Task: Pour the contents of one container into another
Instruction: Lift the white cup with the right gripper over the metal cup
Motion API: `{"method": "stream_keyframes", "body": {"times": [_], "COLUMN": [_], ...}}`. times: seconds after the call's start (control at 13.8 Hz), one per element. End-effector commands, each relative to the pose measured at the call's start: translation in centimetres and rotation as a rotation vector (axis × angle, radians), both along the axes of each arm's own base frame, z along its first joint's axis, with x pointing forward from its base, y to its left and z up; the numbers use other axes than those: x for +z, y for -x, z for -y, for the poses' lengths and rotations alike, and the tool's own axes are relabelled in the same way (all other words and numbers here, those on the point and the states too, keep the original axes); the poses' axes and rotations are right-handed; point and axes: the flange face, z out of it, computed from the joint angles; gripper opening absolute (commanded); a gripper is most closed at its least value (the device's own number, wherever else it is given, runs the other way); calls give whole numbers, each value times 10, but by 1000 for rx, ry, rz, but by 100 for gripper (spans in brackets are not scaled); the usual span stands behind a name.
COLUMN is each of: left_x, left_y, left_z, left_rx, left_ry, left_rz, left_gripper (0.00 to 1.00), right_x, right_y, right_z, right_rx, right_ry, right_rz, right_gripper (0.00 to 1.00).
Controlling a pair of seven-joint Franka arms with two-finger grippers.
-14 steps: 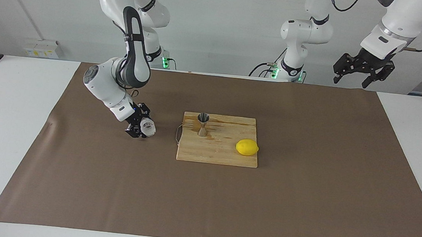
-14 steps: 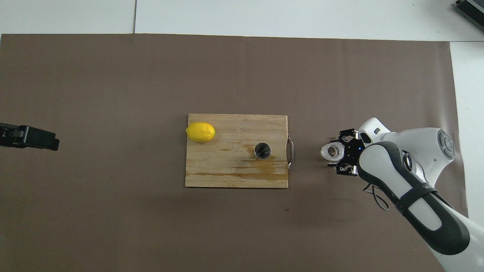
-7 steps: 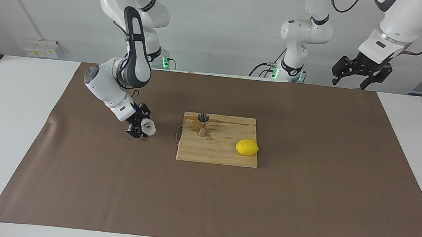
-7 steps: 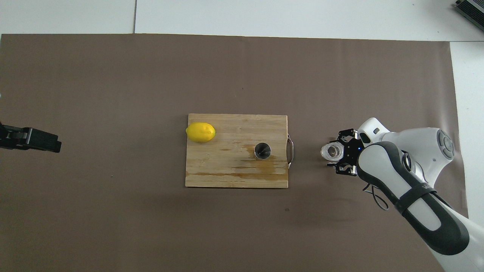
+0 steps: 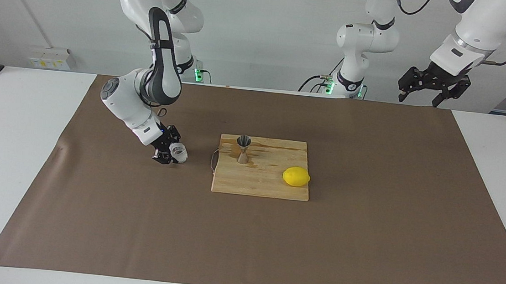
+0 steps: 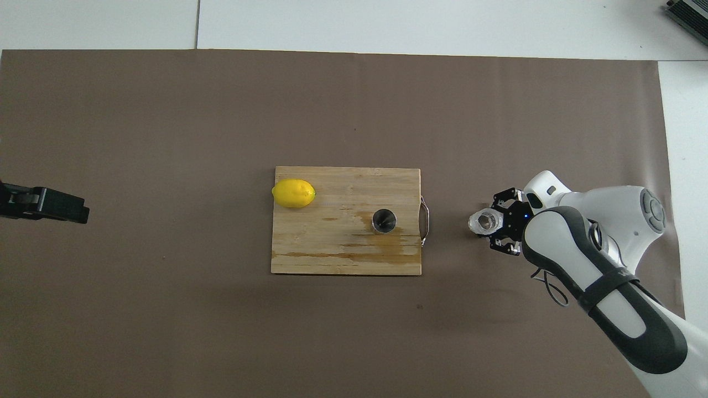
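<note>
The small clear faceted glass [image 5: 179, 153] [image 6: 484, 221] is low over the brown mat, between the cutting board and the right arm's end of the table. My right gripper [image 5: 173, 154] [image 6: 493, 224] is shut on it from the side. Whether the glass rests on the mat I cannot tell. The steel hourglass jigger [image 5: 243, 149] [image 6: 384, 220] stands upright on the wooden cutting board [image 5: 267, 186] [image 6: 343, 260], near the board's handle. My left gripper [image 5: 418, 98] [image 6: 55, 203] hangs open and empty, high over the mat's edge at the left arm's end, where that arm waits.
A yellow lemon [image 5: 296, 177] [image 6: 293, 193] lies on the board at its corner toward the left arm's end. A wet streak marks the board around the jigger. The brown mat [image 5: 363, 238] covers most of the white table.
My right gripper's fingers have closed in on the glass, which shifted slightly. The left gripper held still.
</note>
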Motion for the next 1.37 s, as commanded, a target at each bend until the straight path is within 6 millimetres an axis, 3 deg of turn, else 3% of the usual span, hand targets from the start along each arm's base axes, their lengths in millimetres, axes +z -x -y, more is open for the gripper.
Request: {"method": "stream_keyframes", "body": {"times": [0.0,0.14,0.36,0.65,1.3], "left_x": [1,1,1,1,-11], "left_y": [9,9,9,9,3], "left_z": [-4,-4,-4,-4,-4], "left_rx": [13,13,13,15,20], "left_ry": [-8,-10,-8,-10,-8], "left_rz": [-2,-2,-2,1,-10], "left_gripper": [100,100,100,100,100], "right_x": [21,31,62,75,131], "right_y": [-9,-13,-20,-25,-35], "right_z": [-11,-22,-48,-57,-145], "right_rx": [-6,-16,-7,-19,31], "right_ry": [-22,-26,-29,-34,131], "right_rz": [48,57,103,114,92], "right_gripper": [27,27,27,26,26]}}
